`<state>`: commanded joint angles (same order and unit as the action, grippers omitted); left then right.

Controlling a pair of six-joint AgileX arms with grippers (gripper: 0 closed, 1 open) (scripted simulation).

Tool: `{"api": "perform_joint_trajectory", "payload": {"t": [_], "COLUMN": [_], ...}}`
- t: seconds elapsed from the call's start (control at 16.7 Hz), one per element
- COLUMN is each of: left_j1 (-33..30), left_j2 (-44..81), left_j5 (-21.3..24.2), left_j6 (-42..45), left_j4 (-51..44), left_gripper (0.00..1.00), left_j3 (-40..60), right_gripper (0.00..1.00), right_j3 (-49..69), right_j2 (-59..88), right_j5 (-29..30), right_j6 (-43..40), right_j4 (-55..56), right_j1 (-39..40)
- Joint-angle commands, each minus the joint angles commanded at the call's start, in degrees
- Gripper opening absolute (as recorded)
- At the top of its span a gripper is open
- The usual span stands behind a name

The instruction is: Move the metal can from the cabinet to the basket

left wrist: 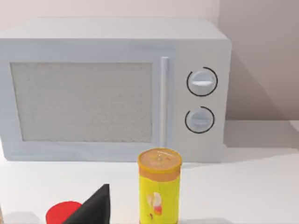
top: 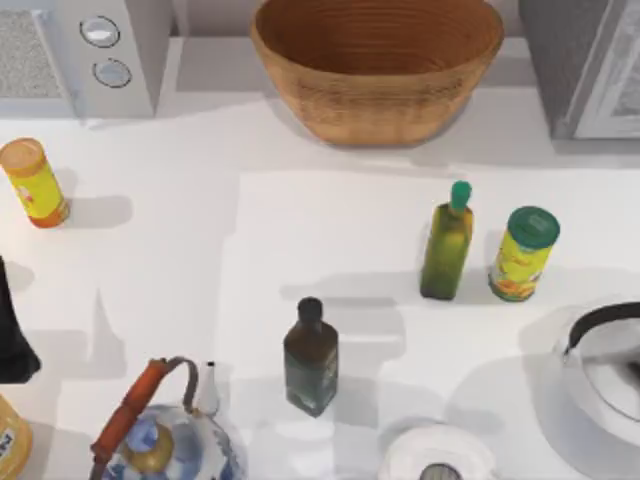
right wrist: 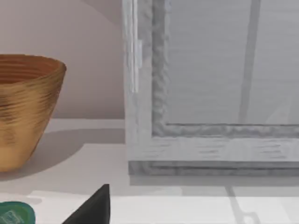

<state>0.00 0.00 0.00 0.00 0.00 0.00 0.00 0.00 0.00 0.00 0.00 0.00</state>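
The metal can is hidden. The grey cabinet (top: 575, 65) stands at the table's back right with its white-framed door panel (top: 622, 85) closed; the right wrist view faces that door (right wrist: 210, 93) from close by. The wicker basket (top: 376, 62) sits at the back centre, and its side (right wrist: 25, 112) appears left of the cabinet in the right wrist view. My left gripper (left wrist: 91, 209) is at the table's left edge, facing the orange-lidded can. My right gripper (right wrist: 91, 207) is low in front of the cabinet. Each shows as one dark tip.
A white microwave (top: 95, 50) fills the back left, with an orange-lidded yellow can (top: 35, 183) in front. Mid-table stand an olive bottle (top: 446, 243), a green-lidded can (top: 523, 254) and a dark bottle (top: 311, 357). A patterned kettle (top: 165, 440), a white round thing (top: 436, 455) and a black-handled pot (top: 605, 370) line the front.
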Motion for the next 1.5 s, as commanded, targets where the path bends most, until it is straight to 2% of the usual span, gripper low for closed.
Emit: {"api": "perform_joint_trajectory", "payload": {"t": [0.24,0.48,1.5], "left_j1": [0.0,0.0,0.0], "left_j2": [0.0,0.0,0.0], "left_j5": [0.0,0.0,0.0], "left_j6": [0.0,0.0,0.0], "left_j4": [0.0,0.0,0.0], "left_gripper": [1.0,1.0,1.0], "left_j3": [0.0,0.0,0.0], "right_gripper": [1.0,1.0,1.0], "right_j3": [1.7,11.7,88.0], "right_j2": [1.2,8.5,66.7], "right_j5": [0.2,1.2,9.8], "right_j6": [0.1,0.5,1.2], "right_j4": [-0.5,-2.9,-21.3], "right_j1": [0.2,1.3,9.5]}}
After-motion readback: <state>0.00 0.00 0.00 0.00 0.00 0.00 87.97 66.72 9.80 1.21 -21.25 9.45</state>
